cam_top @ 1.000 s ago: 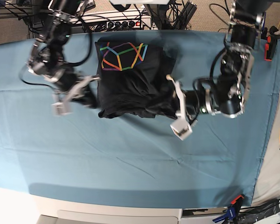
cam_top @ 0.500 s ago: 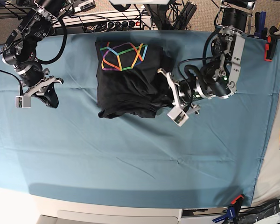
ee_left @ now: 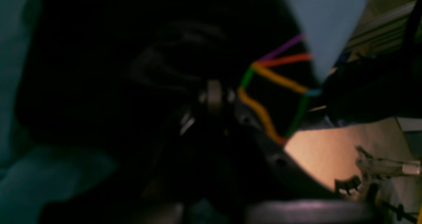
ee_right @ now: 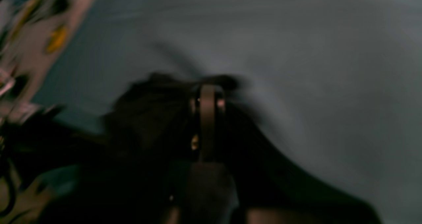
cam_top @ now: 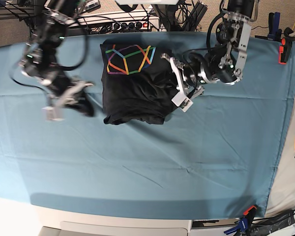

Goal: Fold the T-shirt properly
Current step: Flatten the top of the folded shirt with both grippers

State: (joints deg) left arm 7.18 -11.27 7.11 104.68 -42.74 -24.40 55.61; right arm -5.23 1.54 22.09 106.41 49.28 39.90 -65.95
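Base view, going left to right: the right fingers (cam_top: 53,112) are hanging over bare teal cloth (cam_top: 137,167) on the counter, left of the garment and apart from it. They are blurred here, but the right wrist view is showing them pressed together with nothing between them. Next, the T-shirt (cam_top: 135,93) is lying near the far edge of the counter as a roughly squared bundle, its rainbow line print (cam_top: 129,59) facing up at the far corner, its near hem rumpled and uneven. At its right edge the left fingers (cam_top: 181,91) are sitting against the bunched black fabric; they are closed, and whether a fold of cloth is pinched between them I cannot tell, since the left wrist view is dark and out of focus.

The shirt looks light, limp and thin, so it will likely sag and crease wherever it is unsupported. Judging from its shape, the safest holds seem to be the corners of the loose near hem, pinched through all layers.
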